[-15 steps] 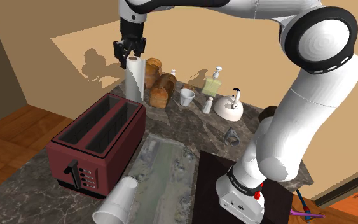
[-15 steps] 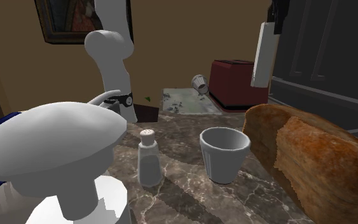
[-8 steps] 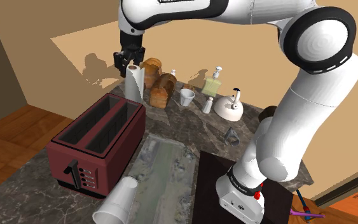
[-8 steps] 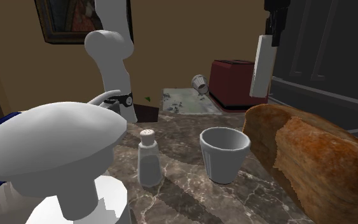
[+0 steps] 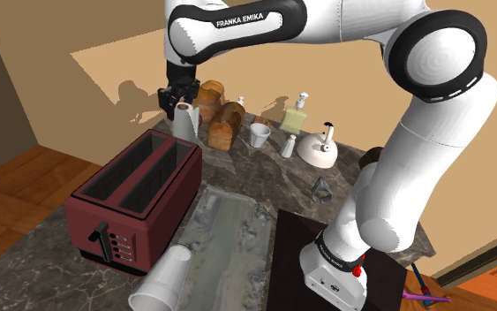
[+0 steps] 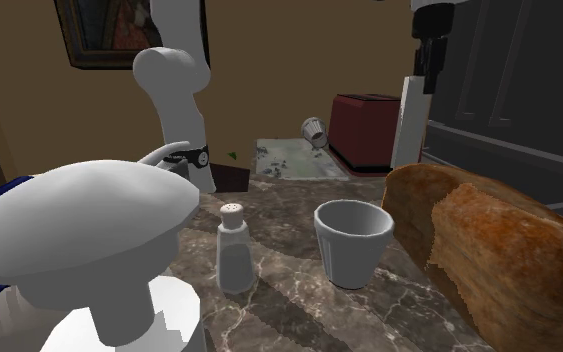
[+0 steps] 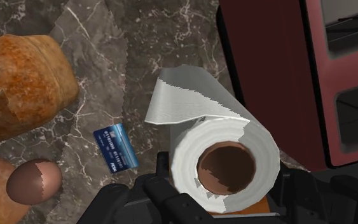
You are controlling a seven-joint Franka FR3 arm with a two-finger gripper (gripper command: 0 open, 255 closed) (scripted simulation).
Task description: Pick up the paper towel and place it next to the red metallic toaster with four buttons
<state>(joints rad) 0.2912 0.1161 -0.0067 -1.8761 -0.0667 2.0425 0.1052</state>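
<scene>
Hand (image 5: 181,99) pinching paper towel roll (image 5: 184,124) upright, just beside red toaster (image 5: 136,199); bread loaf (image 7: 18,83), blue card (image 7: 116,147) near.

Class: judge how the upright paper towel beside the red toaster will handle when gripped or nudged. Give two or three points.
The paper towel is probably light and squashy: a hollow core shows in its middle. Its loose sheet would likely flap or unwind. Tall and narrow beside the toaster, it may tip if nudged.
</scene>
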